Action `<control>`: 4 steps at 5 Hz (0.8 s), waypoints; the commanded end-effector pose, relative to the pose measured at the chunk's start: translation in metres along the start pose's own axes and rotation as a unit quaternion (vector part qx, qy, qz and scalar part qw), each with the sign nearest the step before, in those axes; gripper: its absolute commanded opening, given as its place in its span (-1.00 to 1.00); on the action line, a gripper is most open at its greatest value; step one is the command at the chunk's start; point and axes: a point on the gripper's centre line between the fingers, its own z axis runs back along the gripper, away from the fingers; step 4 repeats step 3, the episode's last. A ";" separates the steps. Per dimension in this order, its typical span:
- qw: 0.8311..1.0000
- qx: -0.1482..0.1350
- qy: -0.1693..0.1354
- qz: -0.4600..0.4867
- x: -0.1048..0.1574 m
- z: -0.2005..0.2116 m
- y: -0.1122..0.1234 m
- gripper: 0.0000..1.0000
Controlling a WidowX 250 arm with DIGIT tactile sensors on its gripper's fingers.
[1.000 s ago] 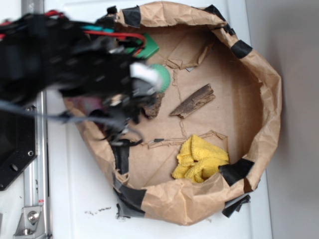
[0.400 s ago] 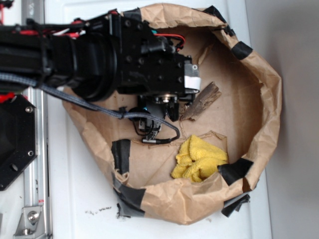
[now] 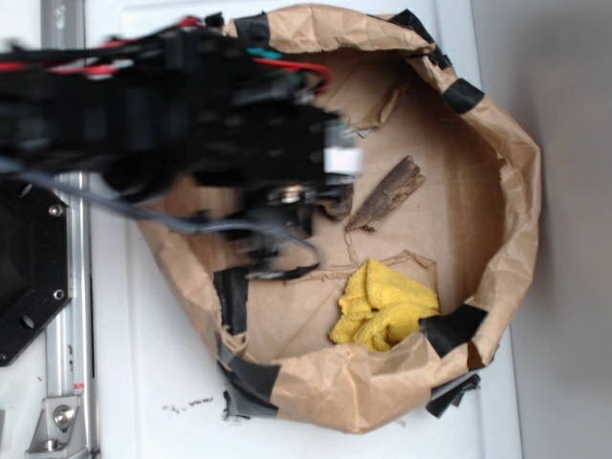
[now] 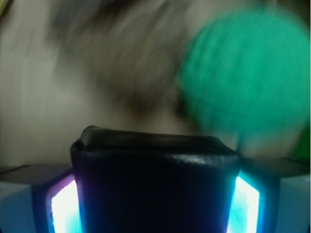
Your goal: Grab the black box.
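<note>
The tabletop (image 3: 153, 382) is white. A brown paper basin (image 3: 507, 191), its crumpled rim patched with black tape (image 3: 449, 327), rests directly on it and fills most of the surface. At the left edge lie a black hexagonal plate (image 3: 29, 277) and a metal rail (image 3: 67, 382). Small dark specks (image 3: 188, 405) lie scattered near the basin's lower rim.
</note>
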 end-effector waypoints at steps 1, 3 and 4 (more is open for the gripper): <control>0.991 -0.004 -0.111 0.070 0.036 0.113 -0.012 -1.00; 0.992 0.011 -0.101 0.079 0.037 0.132 -0.012 -1.00; 0.992 0.011 -0.101 0.079 0.037 0.132 -0.012 -1.00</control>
